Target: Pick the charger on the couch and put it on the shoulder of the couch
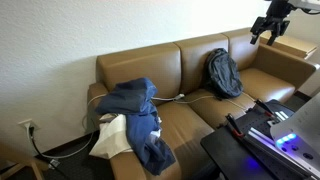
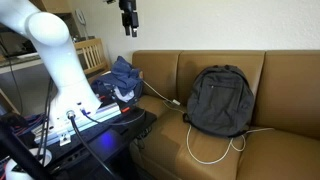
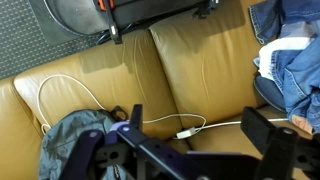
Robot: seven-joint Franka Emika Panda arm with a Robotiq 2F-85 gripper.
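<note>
The white charger (image 3: 186, 132) lies on the brown couch seat (image 3: 200, 60), its cable running both ways and looping beside the dark backpack (image 3: 75, 135). In the wrist view my gripper (image 3: 197, 116) is open, its two fingers either side of the charger but far above it. In both exterior views the gripper (image 1: 268, 28) (image 2: 129, 22) hangs high in the air above the couch, empty. The charger also shows on the seat in both exterior views (image 1: 181, 97) (image 2: 173, 102). The top of the couch's back (image 1: 140, 58) (image 2: 200, 56) is bare.
The backpack (image 1: 224, 72) (image 2: 220, 100) leans on the couch back. A heap of blue clothes with a white cloth (image 1: 135, 112) (image 2: 122, 78) (image 3: 295, 60) lies at one end. A black table with equipment (image 1: 265, 135) (image 2: 90, 120) stands in front.
</note>
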